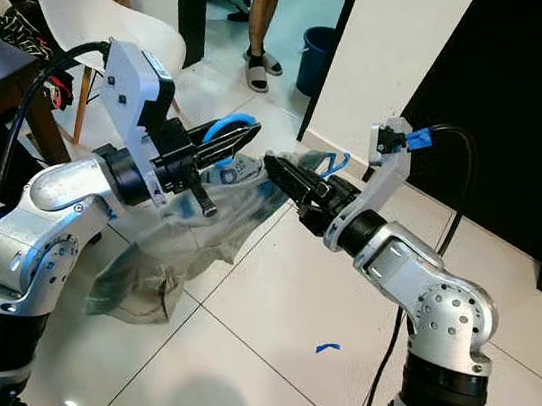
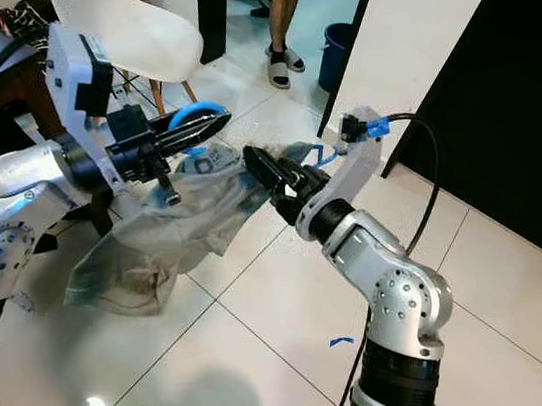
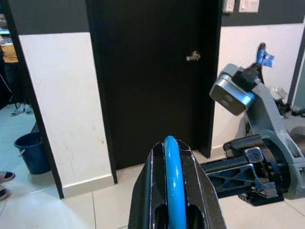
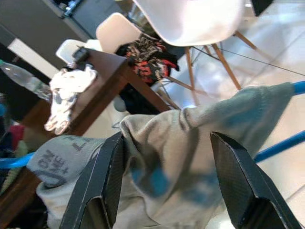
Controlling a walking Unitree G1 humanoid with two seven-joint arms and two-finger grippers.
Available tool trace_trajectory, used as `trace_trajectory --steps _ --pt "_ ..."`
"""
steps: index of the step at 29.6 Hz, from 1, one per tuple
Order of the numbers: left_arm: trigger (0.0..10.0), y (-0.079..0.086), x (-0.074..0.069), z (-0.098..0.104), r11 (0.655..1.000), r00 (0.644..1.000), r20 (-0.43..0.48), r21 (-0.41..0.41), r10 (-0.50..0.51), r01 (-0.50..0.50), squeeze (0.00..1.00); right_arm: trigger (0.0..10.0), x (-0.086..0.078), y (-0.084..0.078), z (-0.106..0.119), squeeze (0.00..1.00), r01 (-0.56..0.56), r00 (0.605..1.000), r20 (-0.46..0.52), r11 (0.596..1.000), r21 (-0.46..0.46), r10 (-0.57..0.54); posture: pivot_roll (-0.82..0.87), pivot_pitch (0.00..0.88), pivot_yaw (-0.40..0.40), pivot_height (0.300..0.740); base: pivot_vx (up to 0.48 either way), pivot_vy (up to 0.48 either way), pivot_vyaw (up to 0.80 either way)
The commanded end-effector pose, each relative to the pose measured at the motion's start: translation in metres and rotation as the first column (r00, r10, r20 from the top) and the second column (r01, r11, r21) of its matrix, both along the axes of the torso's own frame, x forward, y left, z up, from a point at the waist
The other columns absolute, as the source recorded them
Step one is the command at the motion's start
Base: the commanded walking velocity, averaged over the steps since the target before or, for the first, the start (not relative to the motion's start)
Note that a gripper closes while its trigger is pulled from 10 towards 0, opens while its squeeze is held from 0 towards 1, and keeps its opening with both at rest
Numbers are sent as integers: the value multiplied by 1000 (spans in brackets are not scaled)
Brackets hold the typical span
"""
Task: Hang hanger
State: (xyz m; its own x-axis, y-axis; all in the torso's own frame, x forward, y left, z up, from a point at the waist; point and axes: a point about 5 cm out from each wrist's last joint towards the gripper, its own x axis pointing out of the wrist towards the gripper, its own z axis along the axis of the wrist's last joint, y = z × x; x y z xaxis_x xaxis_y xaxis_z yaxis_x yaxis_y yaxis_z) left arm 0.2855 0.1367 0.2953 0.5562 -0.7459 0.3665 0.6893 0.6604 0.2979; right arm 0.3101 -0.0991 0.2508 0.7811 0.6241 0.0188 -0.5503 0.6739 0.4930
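Left gripper (image 1: 243, 138) clamps blue hanger (image 1: 227, 128) draped with grey shirt (image 1: 180, 241)

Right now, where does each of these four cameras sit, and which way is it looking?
Left eye view: on the head, looking down at both silver arms, a pale grey shirt on a blue plastic hanger and white floor tiles.
Right eye view: beside it, same scene; a person's sandalled feet stand beyond.
Left wrist view: along the left tool, shut on the hanger, facing a black door.
Right wrist view: along the open right tool, facing the shirt.
Shared: hanger.
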Motion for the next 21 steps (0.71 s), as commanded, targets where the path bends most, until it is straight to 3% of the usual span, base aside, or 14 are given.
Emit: trace_trajectory --steps 1,2,3,21 --pt "10000 -2 -1 -3 1000 1000 3 2 -15 15 0 9333 1 0 -5 0 4 1000 -30 1000 -30 -4 72 214 -49 740 0 0 0" --pt "10000 -2 -1 -3 1000 1000 3 2 -15 15 0 9333 1 0 -5 0 4 1000 -30 1000 -30 -4 72 214 -49 740 0 0 0" --pt "10000 -1 -1 -3 1000 1000 4 3 -13 13 0 0 1 0 -5 0 6 999 -32 999 -35 -7 72 209 -48 740 0 0 0" --pt "10000 4 3 -7 999 1000 2 37 8 -8 0 0 2 -3 -3 0 47 999 -22 999 -24 -47 65 199 -37 740 0 0 0"
